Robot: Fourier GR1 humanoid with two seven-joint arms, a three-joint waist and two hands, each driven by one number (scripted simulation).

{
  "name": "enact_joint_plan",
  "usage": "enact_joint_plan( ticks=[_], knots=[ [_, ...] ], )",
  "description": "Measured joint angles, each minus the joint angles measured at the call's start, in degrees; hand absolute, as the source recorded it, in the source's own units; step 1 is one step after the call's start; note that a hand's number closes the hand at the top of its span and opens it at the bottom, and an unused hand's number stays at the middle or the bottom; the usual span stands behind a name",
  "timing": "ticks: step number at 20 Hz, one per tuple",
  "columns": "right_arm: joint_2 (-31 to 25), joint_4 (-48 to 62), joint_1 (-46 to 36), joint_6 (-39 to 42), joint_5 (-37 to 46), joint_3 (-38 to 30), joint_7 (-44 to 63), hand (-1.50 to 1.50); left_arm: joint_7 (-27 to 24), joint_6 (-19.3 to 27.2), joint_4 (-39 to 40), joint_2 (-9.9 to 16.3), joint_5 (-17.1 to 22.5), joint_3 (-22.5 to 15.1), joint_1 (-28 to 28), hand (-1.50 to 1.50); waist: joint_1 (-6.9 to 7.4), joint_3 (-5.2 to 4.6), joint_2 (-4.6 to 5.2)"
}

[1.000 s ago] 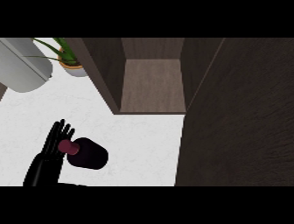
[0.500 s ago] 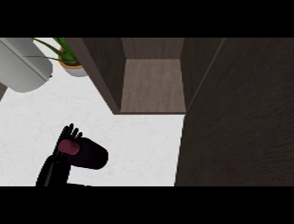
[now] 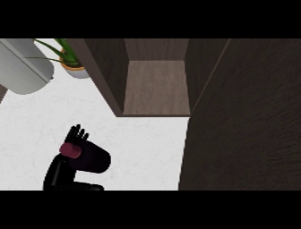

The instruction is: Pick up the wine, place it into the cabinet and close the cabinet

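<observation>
One hand (image 3: 74, 136), fingers straight beside the wine (image 3: 87, 159), white counter (image 3: 140, 138), open cabinet (image 3: 156, 87)

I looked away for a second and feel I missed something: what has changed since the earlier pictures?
The left hand has moved a little to the right, up against the wine bottle, which has stayed where it stood. The bottle is still at the hand, though the fingers are straight and do not hold it yet. The cabinet, the potted plant and the grey appliance stayed put.
</observation>
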Motion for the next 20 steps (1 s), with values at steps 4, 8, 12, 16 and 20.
enact_joint_plan(
  ticks=[4, 8, 12, 16, 20],
  knots=[
    [0.1, 0.12, 0.15, 0.17, 0.12, -0.08, -0.37, -1.5, -2.68, -1.01, 3.41, -0.46, -0.02, 0.59, -1.68, -1.5, 0.0, 0.01, 0.01],
    [0.25, 0.14, 1.04, 0.56, 0.25, 0.1, -1.01, -1.5, -2.36, -1.92, 4.71, -1.31, 0.73, 0.59, -3.62, 1.5, -0.02, 0.0, 0.0],
    [0.19, -0.03, 1.95, 1.01, 0.23, 0.3, -1.27, -1.5, -2.98, -5.77, 6.8, -0.69, 1.33, 0.12, -4.72, 1.5, -0.1, 0.02, -0.02],
    [0.03, 0.01, 1.86, 1.26, 0.08, -1.06, -1.47, -1.5, -6.08, -5.42, 7.76, -1.02, -2.25, -1.96, -4.95, 1.5, -0.11, 0.02, -0.01],
    [-0.23, 0.38, 0.29, 0.97, -0.07, -2.04, -0.48, -1.5, -6.46, -4.08, 6.48, 0.91, -4.0, -1.41, -6.14, 1.5, -0.03, 0.02, -0.04]
  ],
)
